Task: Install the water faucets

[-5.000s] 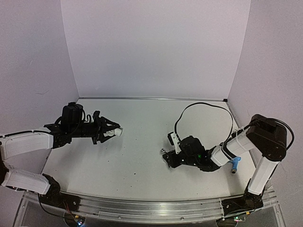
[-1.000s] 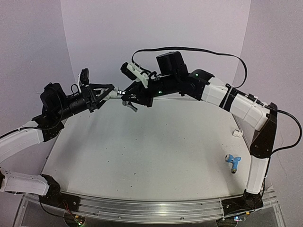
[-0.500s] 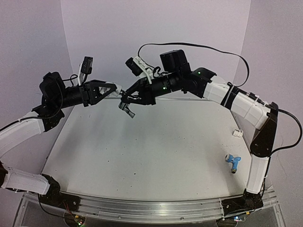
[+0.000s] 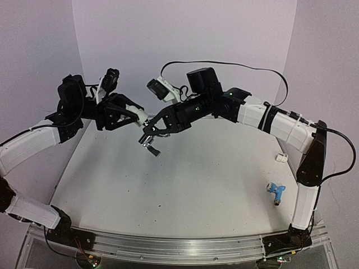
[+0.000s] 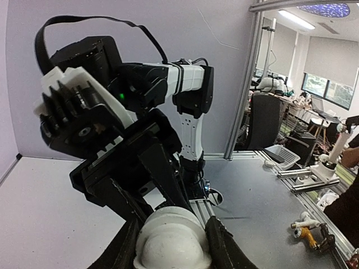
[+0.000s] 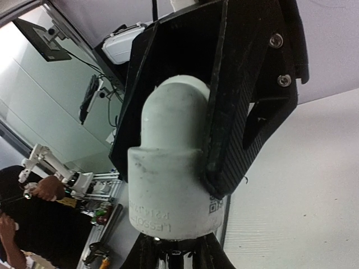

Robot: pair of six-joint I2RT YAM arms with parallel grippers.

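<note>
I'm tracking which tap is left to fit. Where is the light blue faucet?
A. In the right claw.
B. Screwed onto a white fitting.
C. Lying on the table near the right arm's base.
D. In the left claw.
C: the light blue faucet lies loose on the table, close to its right edge, with nothing gripping it.

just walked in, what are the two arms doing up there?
Both arms are up over the table, grippers meeting tip to tip. The left gripper is shut on a white fitting. The right gripper is shut on the silver faucet and holds it against that fitting, apparently to join them; whether they have mated can't be told. The blue faucet lies untouched on the table near the right arm's base, with a second fitting just beyond it.
</note>
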